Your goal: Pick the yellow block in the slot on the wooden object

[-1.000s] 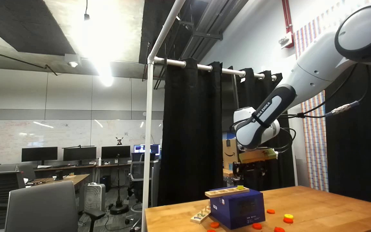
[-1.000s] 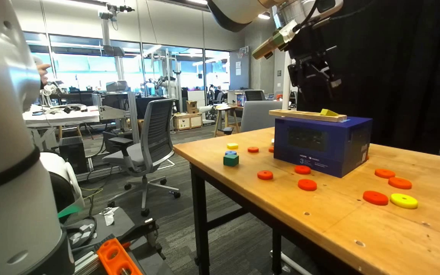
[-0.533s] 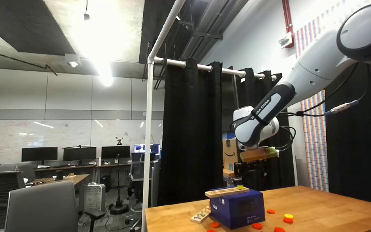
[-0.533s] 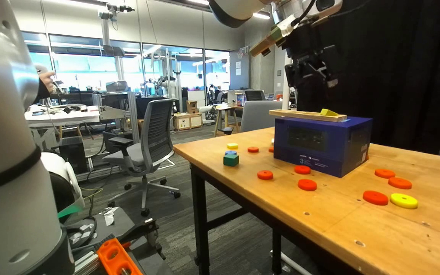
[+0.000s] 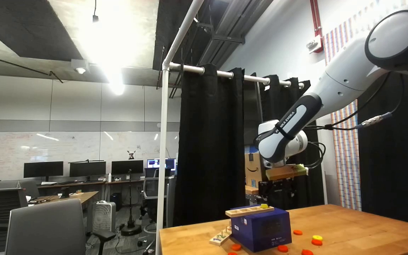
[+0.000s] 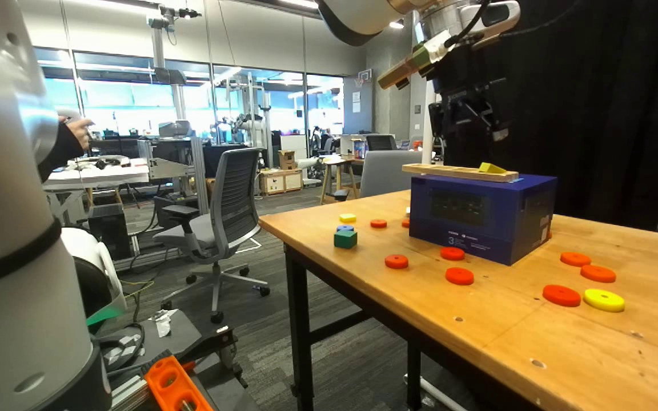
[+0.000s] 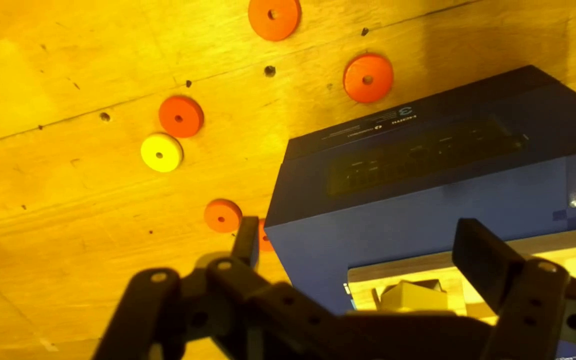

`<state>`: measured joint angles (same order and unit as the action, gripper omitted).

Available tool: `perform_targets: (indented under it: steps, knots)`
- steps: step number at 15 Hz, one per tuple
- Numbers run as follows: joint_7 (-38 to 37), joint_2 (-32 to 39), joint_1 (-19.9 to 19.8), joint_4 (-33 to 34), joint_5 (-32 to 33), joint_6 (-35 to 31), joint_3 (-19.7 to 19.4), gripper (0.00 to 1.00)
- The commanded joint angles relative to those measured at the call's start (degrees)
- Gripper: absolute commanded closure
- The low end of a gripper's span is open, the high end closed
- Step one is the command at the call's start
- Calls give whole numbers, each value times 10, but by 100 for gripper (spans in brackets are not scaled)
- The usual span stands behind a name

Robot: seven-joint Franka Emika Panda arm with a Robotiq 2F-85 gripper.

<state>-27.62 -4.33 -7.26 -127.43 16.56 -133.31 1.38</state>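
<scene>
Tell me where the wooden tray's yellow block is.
In both exterior views, the yellow block sits near the right end of the wooden tray, which lies on the blue box.

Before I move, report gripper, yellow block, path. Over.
Gripper open, empty. Yellow block in slotted wooden tray, on blue box. Nothing visible between gripper and block.

Wrist view, lower right: yellow block (image 7: 413, 297) partly hidden behind dark linkage (image 7: 413, 332) of the fingers (image 7: 488, 265); wooden tray (image 7: 573, 252) cut by right edge; top, orange disc (image 7: 281, 22) clipped. In an exterior view I can barely tell fingers from black curtain (image 5: 308, 193).
</scene>
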Motion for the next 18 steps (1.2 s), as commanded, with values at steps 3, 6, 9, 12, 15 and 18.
perform_targets:
  steps: [3, 6, 9, 12, 15, 18]
  knots:
    - [26, 38, 14, 41, -21, -7, -15, 0]
    - [29, 58, 15, 58, -21, -8, -20, 0]
    - [36, 75, 14, 68, -22, -12, -26, 0]
    - [48, 93, 12, 77, -28, -17, -36, 0]
    - [61, 105, 13, 88, -37, -13, -44, 0]
    - [66, 107, 15, 97, -39, -8, -49, 0]
